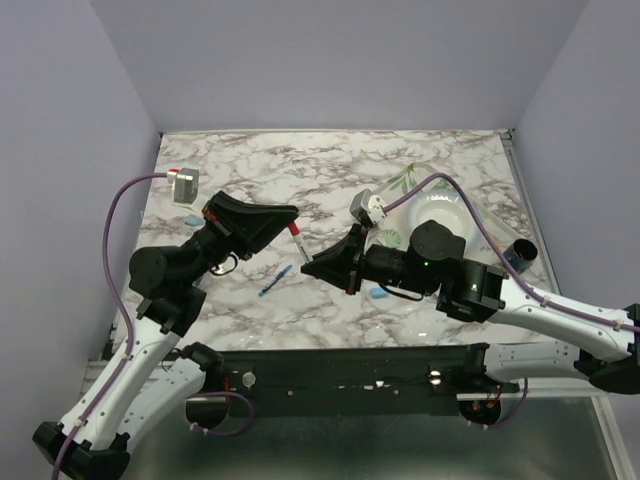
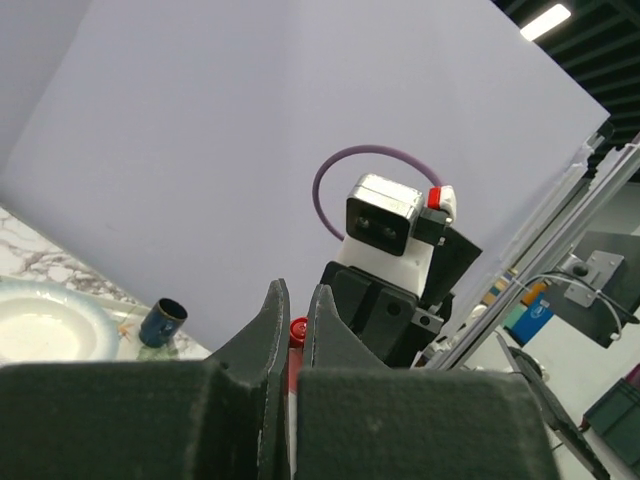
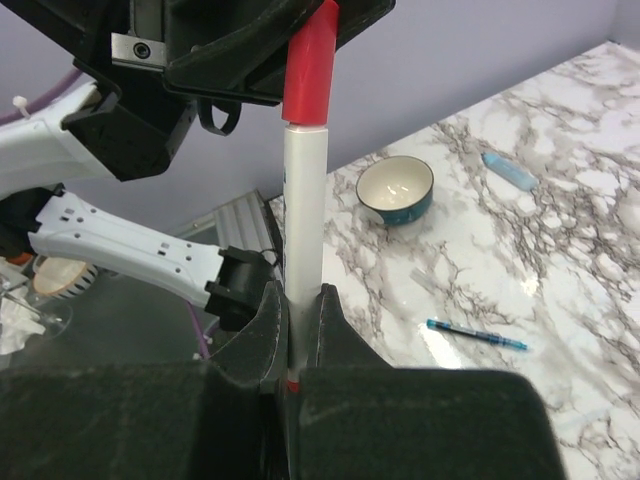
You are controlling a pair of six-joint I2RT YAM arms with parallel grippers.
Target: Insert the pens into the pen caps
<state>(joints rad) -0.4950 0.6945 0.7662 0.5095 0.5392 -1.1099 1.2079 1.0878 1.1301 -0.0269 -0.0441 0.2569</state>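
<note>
The right gripper (image 3: pixel 300 300) is clamping shut on a white pen (image 3: pixel 302 210) just below the left gripper (image 2: pixel 298 310), which is pinching the red cap (image 3: pixel 310 70) seemingly onto its tip, while a blue pen (image 3: pixel 478 336) beyond is lying uncapped on the tabletop (image 3: pixel 560 260).

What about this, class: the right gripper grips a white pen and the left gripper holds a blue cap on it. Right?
The cap is red, not blue, as the right wrist view shows. The right gripper grips the white pen; the left gripper holds the cap.
</note>
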